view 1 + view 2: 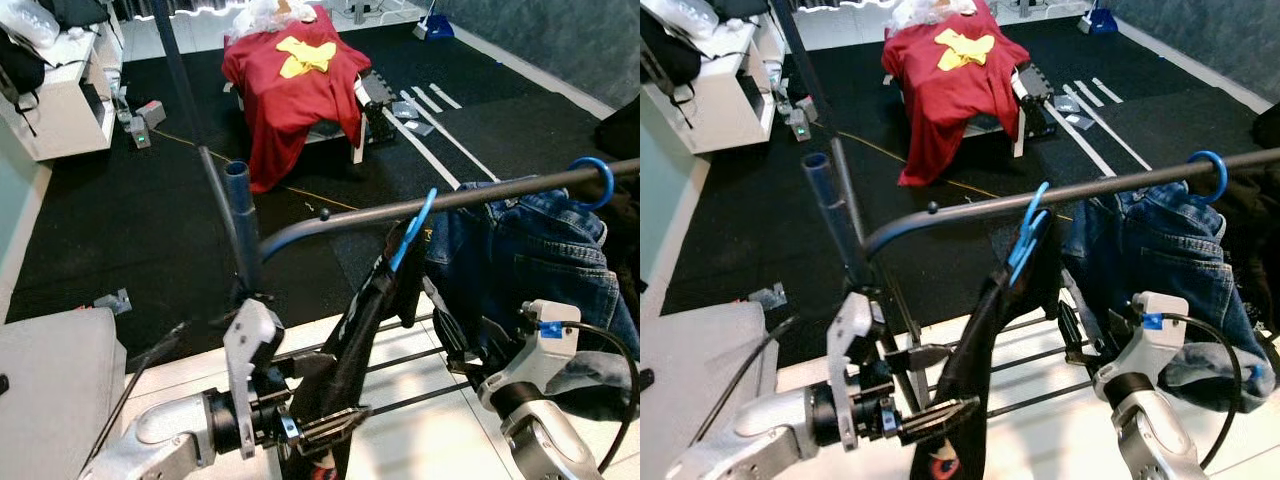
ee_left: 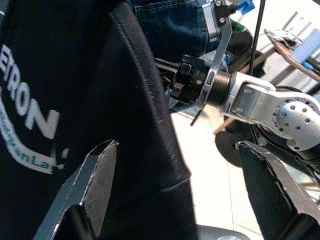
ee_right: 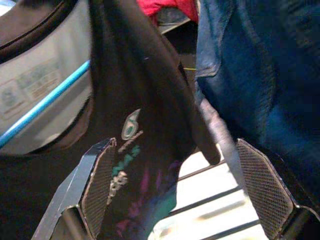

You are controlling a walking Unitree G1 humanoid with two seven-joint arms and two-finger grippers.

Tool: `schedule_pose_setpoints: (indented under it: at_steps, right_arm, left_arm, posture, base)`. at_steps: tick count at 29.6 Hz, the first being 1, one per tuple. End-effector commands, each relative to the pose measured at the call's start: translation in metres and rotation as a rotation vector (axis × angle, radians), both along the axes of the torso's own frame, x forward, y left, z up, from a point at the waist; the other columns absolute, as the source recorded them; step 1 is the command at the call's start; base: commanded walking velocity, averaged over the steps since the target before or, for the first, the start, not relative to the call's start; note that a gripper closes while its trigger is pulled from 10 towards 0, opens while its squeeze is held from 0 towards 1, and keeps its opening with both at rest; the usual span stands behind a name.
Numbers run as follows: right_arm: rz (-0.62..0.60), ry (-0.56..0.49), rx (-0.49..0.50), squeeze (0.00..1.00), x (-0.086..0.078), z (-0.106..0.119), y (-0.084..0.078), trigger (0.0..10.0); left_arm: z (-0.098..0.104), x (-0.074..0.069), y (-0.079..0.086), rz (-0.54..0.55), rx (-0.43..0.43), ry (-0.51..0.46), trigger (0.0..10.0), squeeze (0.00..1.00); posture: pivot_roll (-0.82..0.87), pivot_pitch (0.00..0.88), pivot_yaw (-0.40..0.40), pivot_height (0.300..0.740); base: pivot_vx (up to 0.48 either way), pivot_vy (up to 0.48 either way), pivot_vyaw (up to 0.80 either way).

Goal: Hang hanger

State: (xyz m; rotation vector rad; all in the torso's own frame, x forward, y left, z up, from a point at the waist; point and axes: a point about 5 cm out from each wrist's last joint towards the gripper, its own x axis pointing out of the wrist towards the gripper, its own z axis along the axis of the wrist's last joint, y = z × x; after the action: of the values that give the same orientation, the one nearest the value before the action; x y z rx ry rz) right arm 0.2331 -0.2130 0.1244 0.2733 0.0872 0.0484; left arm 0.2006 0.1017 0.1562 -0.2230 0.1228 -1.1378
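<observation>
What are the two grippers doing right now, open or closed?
Left gripper: open, fingers either side of the hanging black T-shirt.
Right gripper: open, holding nothing, beside the blue denim jeans.

I log, beyond the rail: a red cloth with a yellow patch draped over a low stand on black floor matting. White tape strips lie on the mat to its right. A white shelf unit stands at far left. Blue jeans hang at right. A grey block sits lower left.
</observation>
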Motion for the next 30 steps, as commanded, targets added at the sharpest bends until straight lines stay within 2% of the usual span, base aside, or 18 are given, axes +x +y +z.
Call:
schedule_pose_setpoints:
  at_steps: [1, 7, 8, 9, 11, 12, 15, 16, 17, 18, 19, 22, 23, 30]
  right_arm:
    - [-0.005, 0.014, 0.001, 0.00, -0.003, -0.001, -0.003, 10.0]
    - [-0.005, 0.013, 0.001, 0.00, -0.002, -0.001, -0.004, 10.0]
    - [-0.006, 0.013, 0.001, 0.00, -0.002, -0.001, -0.004, 10.0]
    - [-0.006, 0.013, 0.001, 0.00, -0.002, -0.001, -0.004, 10.0]
    - [-0.006, 0.013, 0.001, 0.00, -0.002, -0.001, -0.004, 10.0]
    - [-0.006, 0.013, 0.001, 0.00, -0.002, -0.001, -0.004, 10.0]
    - [-0.007, 0.012, 0.004, 0.00, -0.002, -0.001, -0.004, 10.0]
    - [-0.007, 0.012, 0.004, 0.00, -0.002, -0.001, -0.004, 10.0]
    - [-0.007, 0.012, 0.005, 0.00, -0.002, 0.000, -0.004, 10.0]
    - [-0.007, 0.012, 0.005, 0.00, -0.002, 0.000, -0.004, 10.0]
    - [-0.006, 0.012, 0.006, 0.00, -0.002, 0.000, -0.004, 10.0]
    - [-0.006, 0.012, 0.006, 0.00, -0.001, 0.000, -0.004, 10.0]
    - [-0.006, 0.013, 0.006, 0.00, -0.001, 0.000, -0.004, 10.0]
    - [-0.005, 0.013, 0.006, 0.00, -0.001, 0.000, -0.004, 10.0]
  left_arm:
    - [-0.002, -0.004, 0.000, -0.025, -0.012, 0.018, 10.0, 0.00]
    - [-0.002, -0.002, 0.001, -0.018, -0.011, 0.006, 10.0, 0.00]
    - [-0.002, 0.005, 0.003, 0.023, 0.024, -0.030, 10.0, 0.00]
    - [-0.002, 0.005, 0.003, 0.023, 0.024, -0.030, 10.0, 0.00]
    - [-0.003, 0.016, 0.008, 0.106, 0.056, -0.059, 10.0, 0.00]
    - [-0.003, 0.016, 0.008, 0.106, 0.056, -0.059, 10.0, 0.00]
    - [-0.006, 0.034, 0.021, 0.289, 0.114, -0.082, 10.0, 0.00]
    - [-0.006, 0.034, 0.021, 0.289, 0.114, -0.082, 10.0, 0.00]
    - [-0.012, 0.039, 0.026, 0.354, 0.156, -0.071, 10.0, 0.00]
    - [-0.012, 0.039, 0.026, 0.354, 0.156, -0.071, 10.0, 0.00]
    - [-0.017, 0.044, 0.033, 0.422, 0.188, -0.058, 10.0, 0.00]
    - [-0.021, 0.047, 0.038, 0.469, 0.202, -0.048, 10.0, 0.00]
    - [-0.024, 0.052, 0.047, 0.557, 0.221, -0.029, 10.0, 0.00]
    - [-0.027, 0.058, 0.062, 0.666, 0.238, -0.004, 10.0, 0.00]
  posture:
    - [-0.12, 0.154, 0.028, 0.740]
    - [-0.12, 0.156, 0.030, 0.740]
    - [-0.12, 0.156, 0.029, 0.740]
    - [-0.12, 0.156, 0.029, 0.740]
    - [-0.12, 0.156, 0.029, 0.740]
    - [-0.12, 0.156, 0.029, 0.740]
    - [-0.11, 0.160, 0.033, 0.740]
    - [-0.11, 0.160, 0.033, 0.740]
    - [-0.11, 0.160, 0.033, 0.740]
    - [-0.11, 0.160, 0.033, 0.740]
    - [-0.11, 0.161, 0.033, 0.740]
    - [-0.11, 0.161, 0.033, 0.740]
    - [-0.11, 0.162, 0.031, 0.740]
    - [-0.11, 0.163, 0.031, 0.740]
  base:
    - [-0.259, -0.401, 0.00]
    - [-0.251, -0.370, 0.00]
    - [0.000, 0.000, 0.00]
    - [0.000, 0.000, 0.00]
    - [0.000, 0.000, 0.00]
    - [0.000, 0.000, 0.00]
    - [0.000, 0.000, 0.00]
    - [0.000, 0.000, 0.00]
    - [0.000, 0.000, 0.00]
    - [0.000, 0.000, 0.00]
    - [0.000, 0.000, 0.00]
    - [0.000, 0.000, 0.00]
    - [0.000, 0.000, 0.00]
    - [-0.246, 0.000, 0.00]
